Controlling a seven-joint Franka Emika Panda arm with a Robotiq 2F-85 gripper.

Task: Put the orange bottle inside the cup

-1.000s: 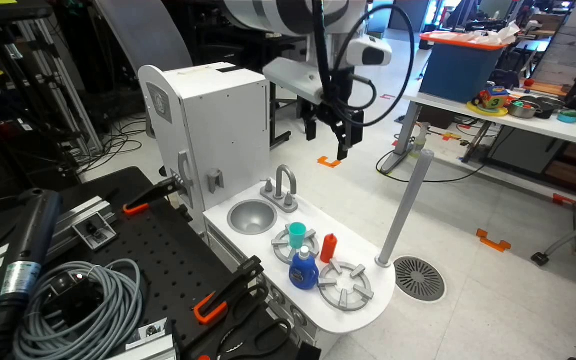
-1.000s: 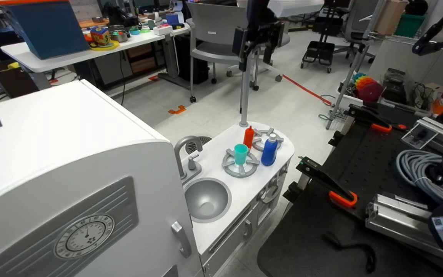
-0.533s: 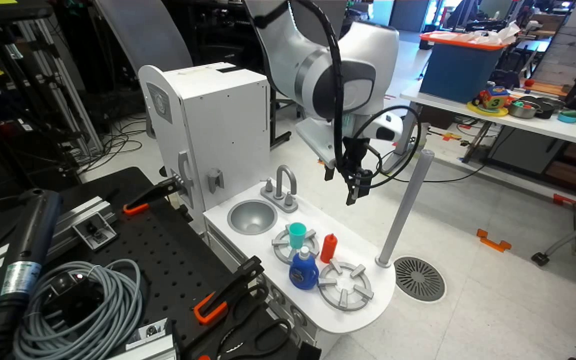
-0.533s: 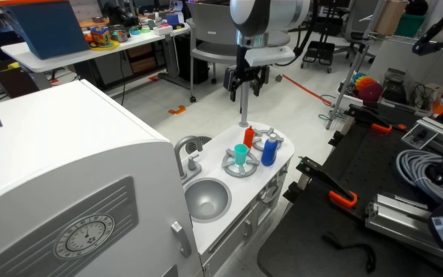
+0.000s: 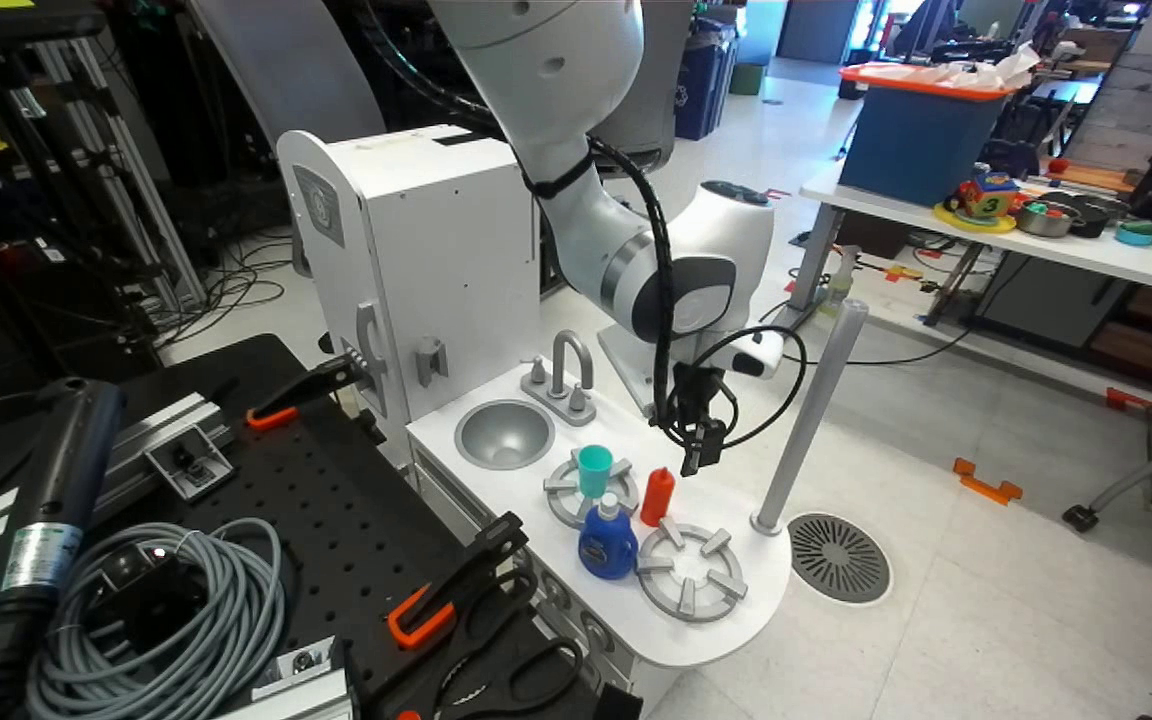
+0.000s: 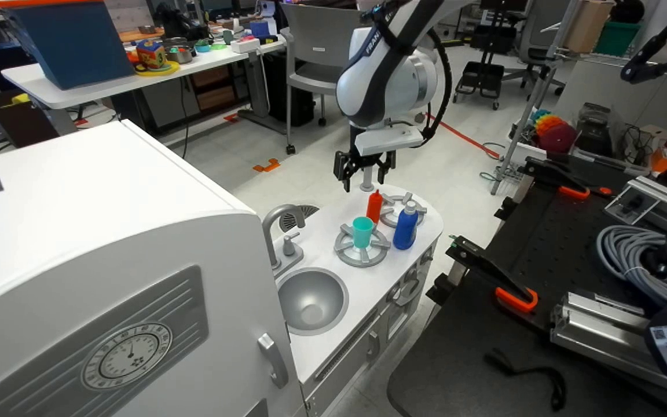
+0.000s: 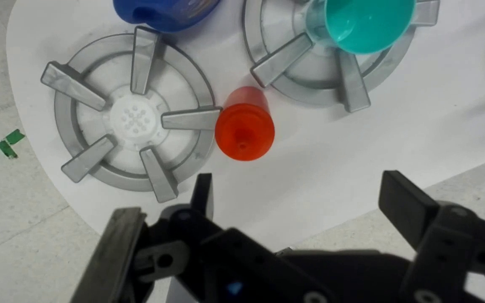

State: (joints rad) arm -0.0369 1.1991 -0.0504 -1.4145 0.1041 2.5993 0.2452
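Note:
The orange bottle (image 5: pixel 656 497) stands upright on the white counter between the two grey burners; it also shows in an exterior view (image 6: pixel 374 207) and in the wrist view (image 7: pixel 244 130). The teal cup (image 6: pixel 362 232) stands upright on a burner, its opening facing up; in the wrist view the cup (image 7: pixel 369 23) is cut off by the top edge. My gripper (image 6: pixel 363 184) hangs above the counter, just behind and above the orange bottle, apart from it. In the wrist view the gripper (image 7: pixel 296 174) is wide open with nothing between its fingers, and the bottle lies ahead of the left finger.
A dark blue bottle (image 5: pixel 607 545) stands on the counter near the cup and orange bottle. A bare burner (image 5: pixel 691 570) is by the counter's rounded end. A grey post (image 5: pixel 811 410), a faucet (image 5: pixel 576 360), a sink (image 6: pixel 313 301) and a tall white cabinet (image 5: pixel 461 270) surround the area.
My gripper has come down from high above the counter to just above the orange bottle's height. The bottle, cup and blue bottle have not moved.

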